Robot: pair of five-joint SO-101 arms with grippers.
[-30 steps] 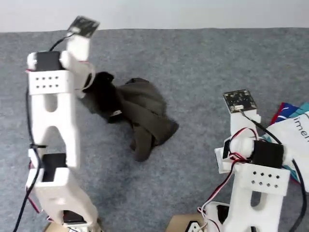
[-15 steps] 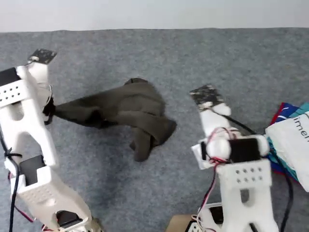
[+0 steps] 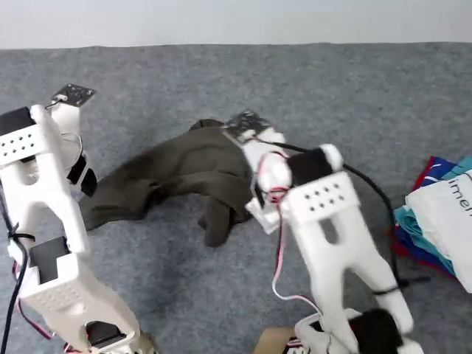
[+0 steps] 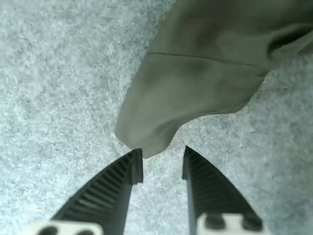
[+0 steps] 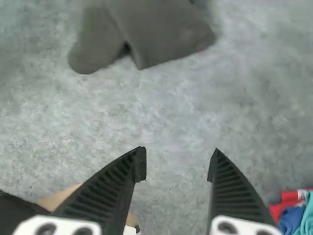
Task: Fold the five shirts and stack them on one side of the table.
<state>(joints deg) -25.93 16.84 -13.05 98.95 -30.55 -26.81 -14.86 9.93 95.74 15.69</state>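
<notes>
A dark olive shirt (image 3: pixel 177 173) lies crumpled and stretched out on the grey table (image 3: pixel 354 96), one end drawn out toward the left. My left gripper (image 3: pixel 83 177) hovers at that left end. In the left wrist view the left gripper (image 4: pixel 161 164) is open, and a corner of the shirt (image 4: pixel 205 73) lies just at its fingertips, not clamped. My right arm (image 3: pixel 317 195) leans over the shirt's right part. The right gripper (image 5: pixel 177 166) is open above bare table, and a bunched fold of the shirt (image 5: pixel 142 34) lies a short way beyond it.
A stack of folded shirts (image 3: pixel 435 214) in white, teal, blue and red sits at the table's right edge, its corner (image 5: pixel 298 215) also in the right wrist view. A tan cardboard piece (image 3: pixel 276 341) lies at the front edge between the arm bases.
The left gripper dragged one end of the shirt leftward, then opened and let it drop onto the table. The right arm swung left from near the stack to over the shirt.
</notes>
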